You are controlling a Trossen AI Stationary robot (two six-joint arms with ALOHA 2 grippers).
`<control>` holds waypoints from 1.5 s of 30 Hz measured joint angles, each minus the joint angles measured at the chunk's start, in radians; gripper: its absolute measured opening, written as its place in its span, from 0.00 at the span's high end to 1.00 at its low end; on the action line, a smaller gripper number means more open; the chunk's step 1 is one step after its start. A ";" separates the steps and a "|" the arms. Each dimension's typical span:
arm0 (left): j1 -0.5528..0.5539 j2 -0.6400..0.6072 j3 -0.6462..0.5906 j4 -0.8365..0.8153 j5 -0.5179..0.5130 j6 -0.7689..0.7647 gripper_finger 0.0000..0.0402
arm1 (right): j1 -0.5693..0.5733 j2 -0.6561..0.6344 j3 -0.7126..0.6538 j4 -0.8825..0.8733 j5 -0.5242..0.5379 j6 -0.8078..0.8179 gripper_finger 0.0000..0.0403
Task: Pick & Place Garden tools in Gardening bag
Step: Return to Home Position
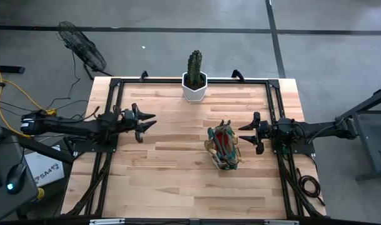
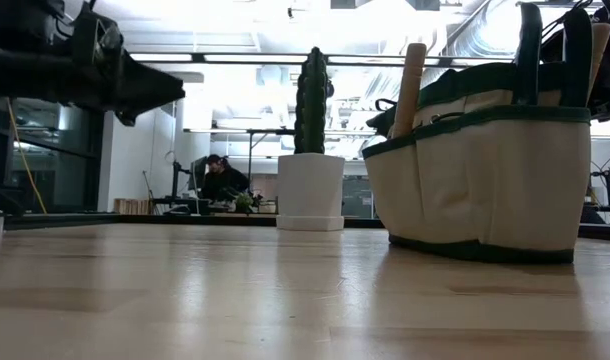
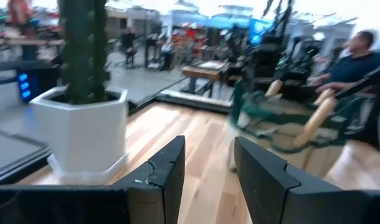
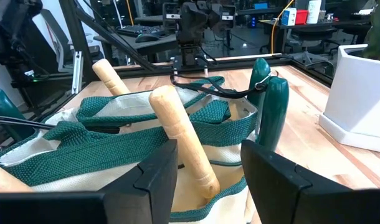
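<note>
The olive-green and tan gardening bag point(image 1: 223, 147) stands upright on its base at the table's right middle. Garden tools stick up out of it: two wooden handles point(image 4: 180, 137) point(image 4: 109, 74) and dark green shear handles point(image 4: 271, 109). In the low view the bag point(image 2: 485, 170) shows a wooden handle point(image 2: 410, 85) above its rim. My right gripper point(image 1: 242, 134) hovers level and open just right of the bag, with nothing between its fingers point(image 4: 209, 168). My left gripper point(image 1: 152, 120) hangs level and open over the table's left middle, well away from the bag, also with nothing between its fingers point(image 3: 209, 162).
A green cactus in a white hexagonal pot point(image 1: 194, 87) stands at the table's far edge, middle. Bare wooden tabletop point(image 1: 178, 181) lies between the arms and toward the near edge. People sit in the room beyond the table point(image 3: 358, 56).
</note>
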 joint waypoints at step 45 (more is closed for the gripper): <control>0.000 -0.539 0.013 -0.629 0.091 0.027 0.67 | 0.000 0.003 0.000 -0.001 0.000 0.000 0.58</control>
